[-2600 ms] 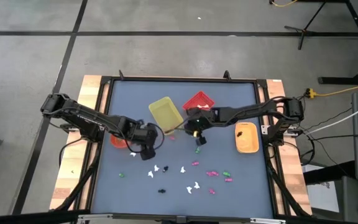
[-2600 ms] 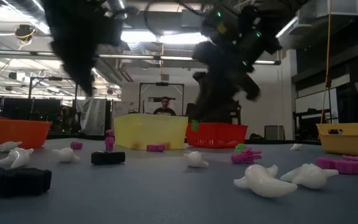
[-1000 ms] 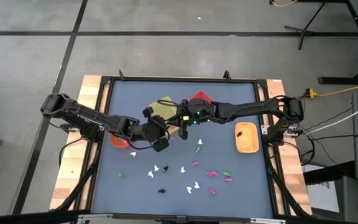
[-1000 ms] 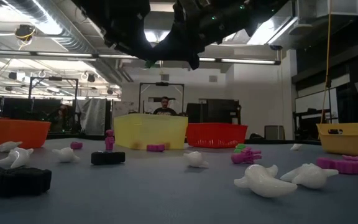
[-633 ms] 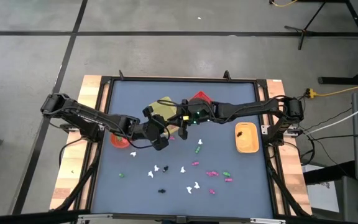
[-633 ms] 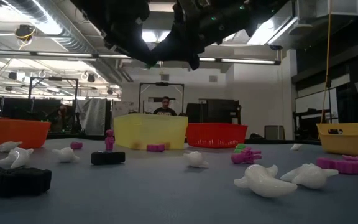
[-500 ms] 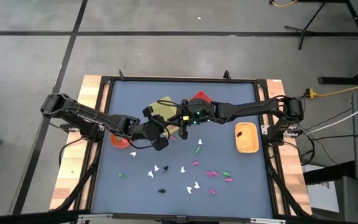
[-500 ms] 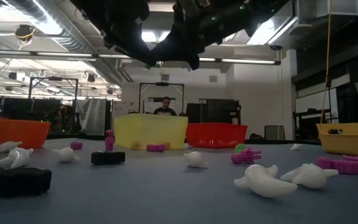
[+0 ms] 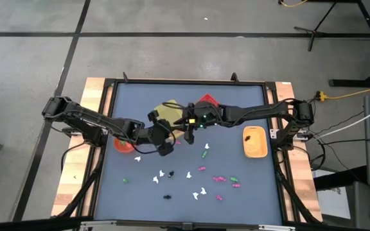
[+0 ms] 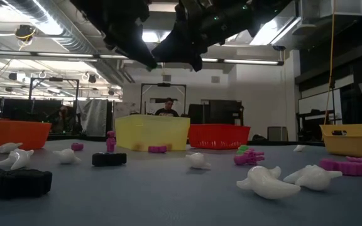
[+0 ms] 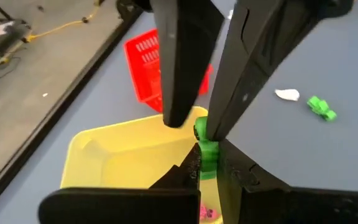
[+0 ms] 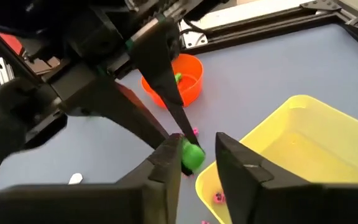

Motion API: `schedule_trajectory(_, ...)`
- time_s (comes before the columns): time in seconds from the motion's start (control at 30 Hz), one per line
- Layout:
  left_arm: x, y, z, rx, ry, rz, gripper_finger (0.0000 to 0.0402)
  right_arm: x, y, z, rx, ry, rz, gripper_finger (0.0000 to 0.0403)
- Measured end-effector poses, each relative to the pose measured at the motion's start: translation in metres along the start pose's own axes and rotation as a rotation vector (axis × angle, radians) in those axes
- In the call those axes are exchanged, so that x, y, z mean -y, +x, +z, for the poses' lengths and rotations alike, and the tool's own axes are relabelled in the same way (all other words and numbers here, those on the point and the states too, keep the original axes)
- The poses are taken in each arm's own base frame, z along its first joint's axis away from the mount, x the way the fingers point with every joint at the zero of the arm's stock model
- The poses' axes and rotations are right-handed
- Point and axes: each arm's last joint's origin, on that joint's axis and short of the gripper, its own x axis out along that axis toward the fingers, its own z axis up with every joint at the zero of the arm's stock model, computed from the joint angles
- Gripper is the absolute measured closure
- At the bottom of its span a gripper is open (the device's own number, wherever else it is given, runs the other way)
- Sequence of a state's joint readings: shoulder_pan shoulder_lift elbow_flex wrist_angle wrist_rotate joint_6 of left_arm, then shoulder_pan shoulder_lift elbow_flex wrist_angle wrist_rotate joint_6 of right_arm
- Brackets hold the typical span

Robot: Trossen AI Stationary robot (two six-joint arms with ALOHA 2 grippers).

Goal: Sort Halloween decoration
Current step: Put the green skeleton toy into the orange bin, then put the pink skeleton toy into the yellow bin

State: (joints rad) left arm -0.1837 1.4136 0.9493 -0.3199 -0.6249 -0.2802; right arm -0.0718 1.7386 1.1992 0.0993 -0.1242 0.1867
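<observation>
Mid-air handoff: left claw (image 11: 210,163) is clamped on a green trinket (image 12: 191,157), and right claw (image 12: 197,145) has its fingers apart on either side of it, so it looks like it's letting go. To do this cleanly, I'd keep the left pinch firm and still, open the right fully, and back it straight out along its own fingers so it doesn't drag the piece. Only then move the left. The trinket sits over the near edge of the yellow bin (image 11: 104,155), so a slip probably lands it in the wrong bin. The orange bowl (image 12: 191,93) beyond the left claw already holds something green, so that's the likely target. The red bin (image 11: 143,56) is just past the yellow one, and the orange tray (image 9: 255,153) is well off behind the right claw. Rough counts on the table (image 9: 133,192) below the claws, since pieces are tiny: about six white, about six pink, four green plus the held one, and one or two black. Containers: four.
</observation>
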Motion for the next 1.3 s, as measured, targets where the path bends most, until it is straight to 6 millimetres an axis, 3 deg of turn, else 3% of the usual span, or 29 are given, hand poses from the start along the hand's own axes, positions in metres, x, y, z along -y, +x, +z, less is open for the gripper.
schedule_trajectory(0.17,-0.001,-0.001,-0.012,-0.136,0.047,-0.078,0.0392,0.001,0.000,-0.007,-0.074,0.009,-0.013,0.0261)
schedule_trajectory(0.37,-0.008,-0.009,-0.041,-0.487,0.033,-0.137,0.0392,0.005,-0.004,-0.029,-0.297,0.036,-0.055,0.0252)
schedule_trajectory(0.7,-0.033,-0.036,-0.073,-0.970,-0.029,0.081,0.0392,0.008,-0.020,-0.059,-0.647,0.067,-0.117,0.0253)
schedule_trajectory(0.97,-0.039,-0.043,-0.076,-1.056,0.010,0.123,0.0386,0.009,-0.028,-0.067,-0.763,0.082,-0.137,0.0253)
schedule_trajectory(1.3,-0.040,-0.043,-0.076,-1.032,-0.020,0.166,0.0311,0.007,-0.030,-0.070,-0.795,0.085,-0.126,0.0253)
